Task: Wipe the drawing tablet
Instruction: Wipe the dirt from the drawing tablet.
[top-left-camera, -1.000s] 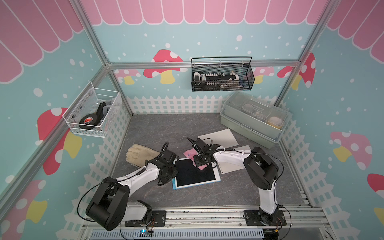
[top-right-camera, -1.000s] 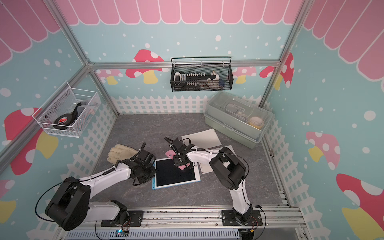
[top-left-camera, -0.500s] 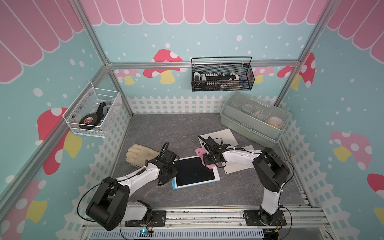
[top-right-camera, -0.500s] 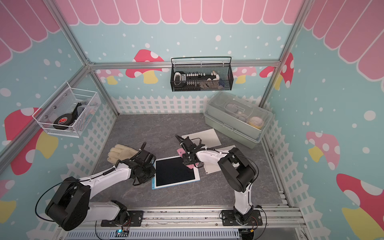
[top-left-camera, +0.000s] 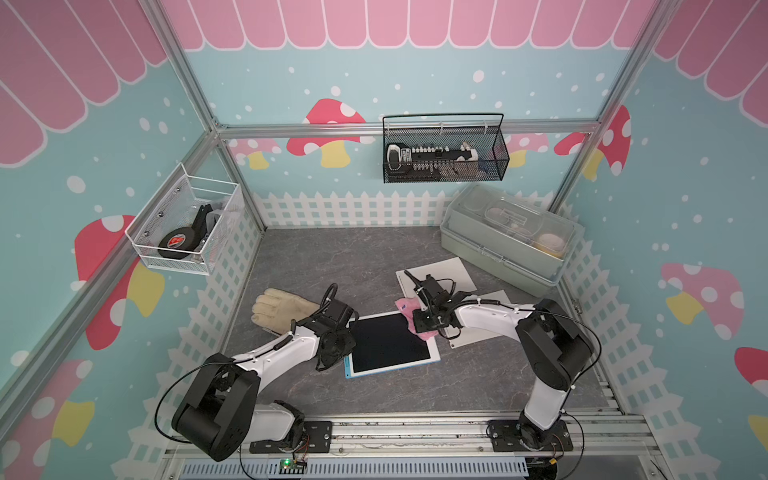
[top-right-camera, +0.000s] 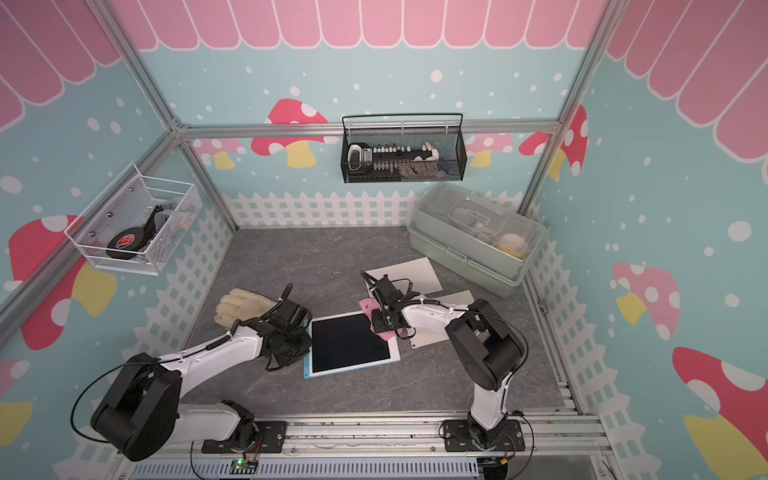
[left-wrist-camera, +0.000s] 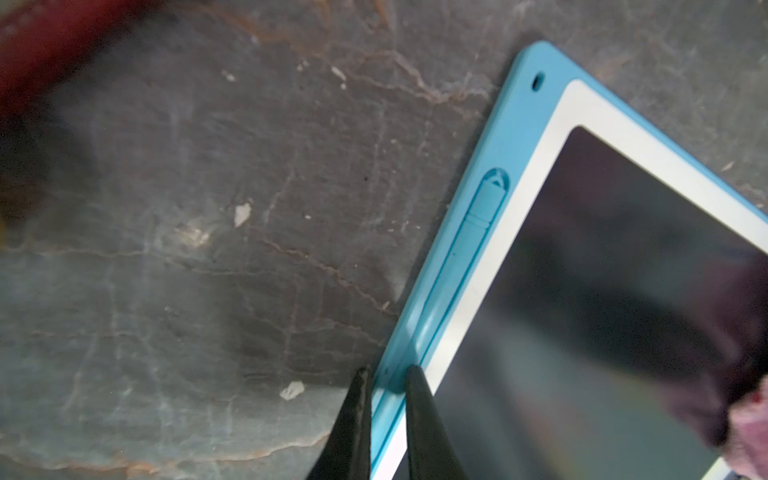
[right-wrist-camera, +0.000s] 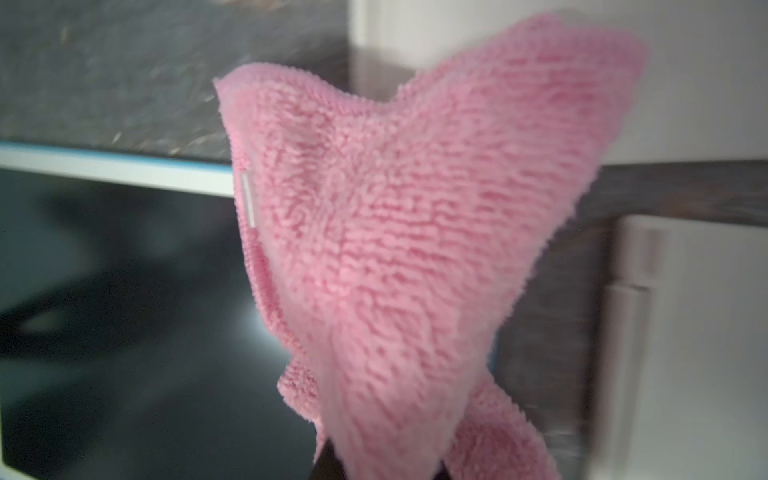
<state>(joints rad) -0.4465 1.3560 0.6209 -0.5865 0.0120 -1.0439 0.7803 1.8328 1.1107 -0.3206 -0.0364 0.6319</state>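
The drawing tablet (top-left-camera: 390, 347) (top-right-camera: 349, 345), blue-framed with a white bezel and a dark screen, lies flat on the grey floor. My left gripper (top-left-camera: 347, 332) (left-wrist-camera: 388, 374) sits at its left side, shut on the blue rim (left-wrist-camera: 469, 249), one finger (left-wrist-camera: 353, 415) outside the rim and the other over the bezel. My right gripper (top-left-camera: 424, 322) (top-right-camera: 380, 322) is shut on a pink cloth (top-left-camera: 409, 309) (right-wrist-camera: 415, 249). The cloth drapes over the tablet's far right corner and hides most of the right fingers.
A tan glove (top-left-camera: 282, 309) lies behind the left arm. White sheets (top-left-camera: 440, 274) (top-left-camera: 486, 328) lie beside the right arm. A lidded grey-green box (top-left-camera: 507, 237) stands at the back right. A black wire basket (top-left-camera: 444, 153) and a white one (top-left-camera: 187, 228) hang on the walls.
My right gripper has dragged the pink cloth to the right along the tablet's far side, to the far right corner. The left arm and the tablet have not moved.
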